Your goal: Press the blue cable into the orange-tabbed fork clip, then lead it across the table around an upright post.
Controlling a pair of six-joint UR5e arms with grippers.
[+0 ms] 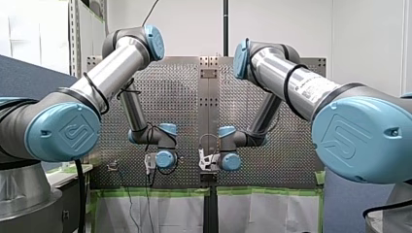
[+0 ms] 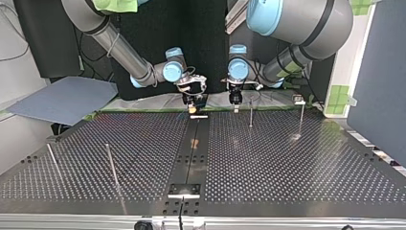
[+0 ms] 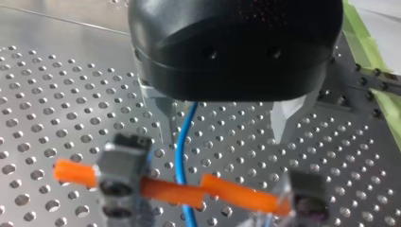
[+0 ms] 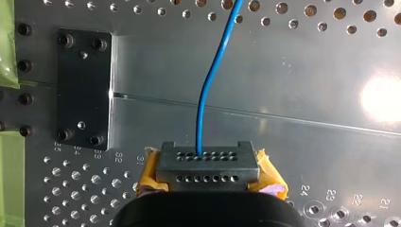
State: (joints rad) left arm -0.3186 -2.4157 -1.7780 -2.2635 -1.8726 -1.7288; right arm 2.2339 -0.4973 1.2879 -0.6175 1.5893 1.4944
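One blue cable (image 3: 180, 142) running through gap of released left gripper (image 3: 224, 128), crossing one orange-tabbed fork clip (image 3: 236, 193) just ahead. Right gripper (image 4: 208, 165) clenched on same cable. Four upright posts (image 2: 113, 165) on tabletop (image 2: 287, 167).

Shiny brushed metal table (image 4: 307, 94), smooth blue cable (image 4: 204, 94), matt orange tabs (image 3: 236, 191) on grey metal fork clip (image 3: 120, 161).
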